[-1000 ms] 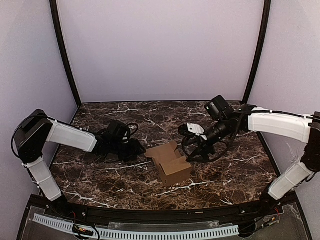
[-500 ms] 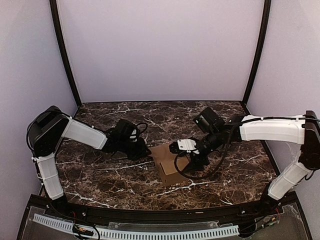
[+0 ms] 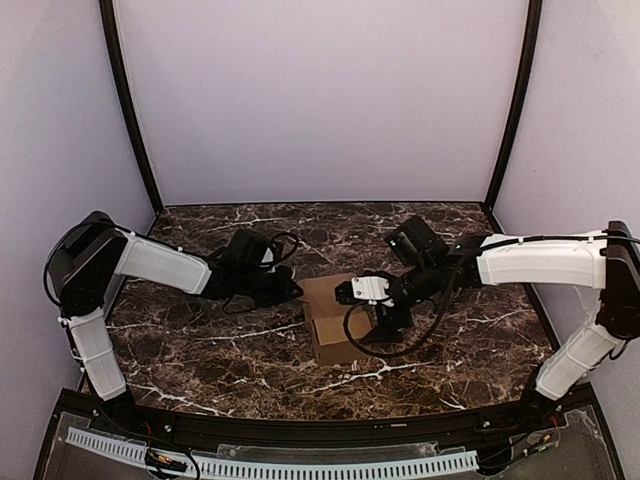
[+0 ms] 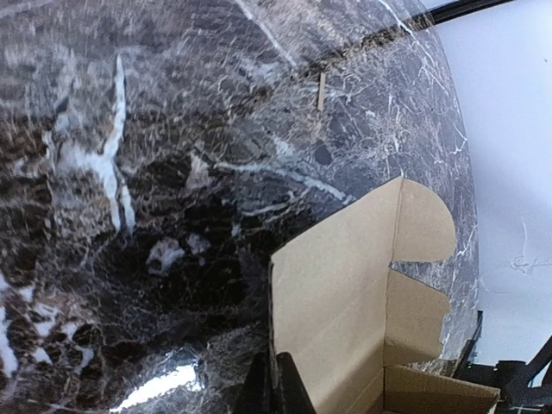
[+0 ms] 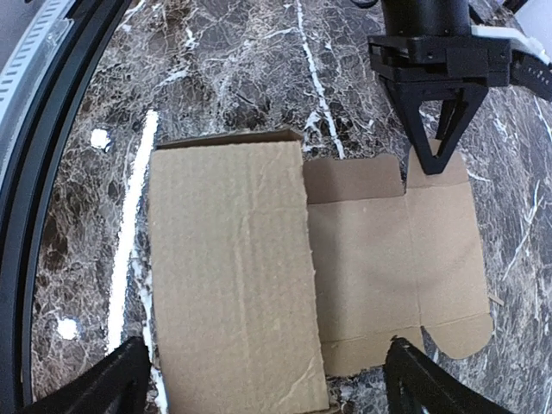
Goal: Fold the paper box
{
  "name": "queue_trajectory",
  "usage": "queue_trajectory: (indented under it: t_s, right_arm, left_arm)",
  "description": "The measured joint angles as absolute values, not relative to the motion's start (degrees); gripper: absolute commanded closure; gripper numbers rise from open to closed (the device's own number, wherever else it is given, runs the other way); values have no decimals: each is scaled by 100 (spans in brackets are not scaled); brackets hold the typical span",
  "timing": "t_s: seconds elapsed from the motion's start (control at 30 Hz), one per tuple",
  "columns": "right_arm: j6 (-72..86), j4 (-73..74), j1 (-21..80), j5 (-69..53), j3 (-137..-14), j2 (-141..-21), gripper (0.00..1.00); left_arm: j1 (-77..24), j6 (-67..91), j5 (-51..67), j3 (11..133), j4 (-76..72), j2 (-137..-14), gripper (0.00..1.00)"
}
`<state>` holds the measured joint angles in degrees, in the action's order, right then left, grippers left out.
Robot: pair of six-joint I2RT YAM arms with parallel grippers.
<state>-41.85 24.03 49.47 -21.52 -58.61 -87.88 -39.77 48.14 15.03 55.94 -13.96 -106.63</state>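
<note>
Cardboard may slip if you lift: left gripper (image 5: 431,166) barely pinches the paper box (image 5: 233,276) edge (right gripper (image 5: 269,362) gapes above).

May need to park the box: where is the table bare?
The table is bare behind both grippers and along its near edge, before the paper box. Crowded mid-table: the left gripper pinches its flap, the right gripper hangs open over it.

A dark, white-veined marble worktop (image 3: 200,350) is boxed by plain lilac walls (image 3: 320,100) from 9 to 3 o'clock, with black posts (image 3: 130,110) at 11 and 1 o'clock.
</note>
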Motion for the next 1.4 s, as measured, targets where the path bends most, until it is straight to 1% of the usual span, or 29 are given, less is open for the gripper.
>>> queue_trajectory:
  t_s: [0.13,0.2,0.27,0.4,0.47,0.6,0.73,0.83,1.0,1.2,1.27,1.3,1.33,1.4]
  right_arm:
    - [-4263,2628,4772,-2370,-5975,-8661,1]
    - [-4213,2803,4458,-2657,-6219,-8602,1]
    - [-3986,2783,3931,-3050,-6517,-8558,1]
    - [-3135,2073,2838,-3618,-6696,-8451,1]
    - [-2687,1669,2606,-3669,-6619,-8449,2]
    - [-1933,1057,2617,-3839,-6324,-8512,7]
    - [-1299,681,2630,-3981,-6274,-8844,14]
    - [-1017,578,2615,-4010,-6274,-9037,15]
    - [-825,384,2504,-4073,-6261,-8997,16]
    - [-897,75,2425,-4160,-5957,-8674,18]
    - [-895,-67,2425,-4198,-5795,-8626,18]
    - [-886,-132,2425,-4219,-5706,-8617,18]
    - [-873,-191,2425,-4244,-5599,-8615,18]
    - [-854,-237,2425,-4287,-5433,-8615,17]
  left_arm:
    - [-3977,4202,1050,5596,-1347,-10287,99]
    - [-3977,3809,766,5596,-1391,-10077,99]
    - [-3977,3385,436,5596,-1557,-9911,99]
    - [-3986,2526,-21,5463,-2202,-9738,99]
    - [-4007,2145,-169,5275,-2604,-9703,99]
    - [-4254,1225,-563,4788,-3489,-9686,99]
    - [-4757,99,-1048,4442,-4541,-9692,99]
    - [-5061,-607,-1315,4329,-5308,-9734,99]
    - [-5367,-1848,-1815,4257,-6578,-9939,99]
    - [-5712,-3133,-2327,4123,-8206,-10818,98]
    - [-5870,-3336,-2460,4047,-8420,-11131,95]
    - [-5935,-3398,-2493,4014,-8523,-11231,89]
    - [-6018,-3444,-2545,3981,-8600,-11301,87]
    - [-6154,-3527,-2676,3942,-8696,-11354,76]
